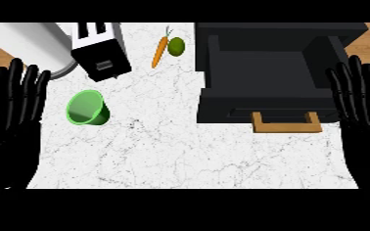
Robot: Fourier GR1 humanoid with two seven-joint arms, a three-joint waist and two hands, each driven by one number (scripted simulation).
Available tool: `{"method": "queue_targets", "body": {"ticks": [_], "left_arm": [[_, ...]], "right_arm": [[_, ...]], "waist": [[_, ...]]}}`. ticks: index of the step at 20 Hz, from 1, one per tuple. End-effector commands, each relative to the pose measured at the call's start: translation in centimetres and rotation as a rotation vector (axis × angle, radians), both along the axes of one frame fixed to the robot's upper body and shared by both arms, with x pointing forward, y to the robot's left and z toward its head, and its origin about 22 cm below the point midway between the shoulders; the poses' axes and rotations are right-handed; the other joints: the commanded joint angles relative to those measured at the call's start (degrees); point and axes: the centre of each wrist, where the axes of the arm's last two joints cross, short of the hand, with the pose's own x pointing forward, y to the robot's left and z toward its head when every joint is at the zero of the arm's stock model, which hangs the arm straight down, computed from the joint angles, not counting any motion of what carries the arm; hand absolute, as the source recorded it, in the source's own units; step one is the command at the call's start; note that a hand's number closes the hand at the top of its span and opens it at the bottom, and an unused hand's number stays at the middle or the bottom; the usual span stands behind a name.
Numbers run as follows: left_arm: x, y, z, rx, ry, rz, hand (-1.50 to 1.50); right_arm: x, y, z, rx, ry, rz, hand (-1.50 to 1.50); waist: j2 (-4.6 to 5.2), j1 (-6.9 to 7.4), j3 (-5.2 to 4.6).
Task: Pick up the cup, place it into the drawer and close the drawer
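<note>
- Left hand [22, 103] at 9 o'clock, right hand [350, 98] at 3 o'clock: both resting, fingers straight, holding nothing.
- Green cup [88, 108] upright on the bench [180, 151], just right of left hand, mouth facing up.
- Drawer [264, 73] open at 2 o'clock, wooden handle [286, 122] nearest.
- Toaster [101, 51] at 11 o'clock, close behind cup; carrot [159, 51] and lime [176, 46] at 12.
- Risk: upright cup may tip over when touched; reach could clip toaster.

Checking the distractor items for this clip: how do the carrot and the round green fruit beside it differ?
The carrot is orange, long and tapered, lying at a slant with a green stalk at its upper end; the green fruit is round, plain green and shorter than the carrot. Both lie on the white marbled counter, close together, between the toaster and the open black drawer.
</note>
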Motion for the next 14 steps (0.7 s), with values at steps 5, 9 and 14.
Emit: {"method": "queue_targets", "body": {"ticks": [5, 9, 14], "left_arm": [[3.4, 6.5, 1.5, 0.039, -0.012, -0.232, -1.5], [3.6, 8.4, -3.6, -0.182, 0.235, -0.225, -1.5], [5.9, 10.9, -4.2, -0.207, 0.281, -0.246, -1.5]], "right_arm": [[0.2, 1.1, 0.5, 0.027, -0.03, 0.021, -1.5], [1.9, 1.4, -0.6, -0.021, 0.134, 0.115, -1.5], [3.1, 0.2, -0.1, -0.018, 0.143, 0.126, -1.5]], "waist": [[-1.43, -0.02, 1.21], [-1.22, 0.77, 1.19], [-1.54, 0.38, 1.29]]}}
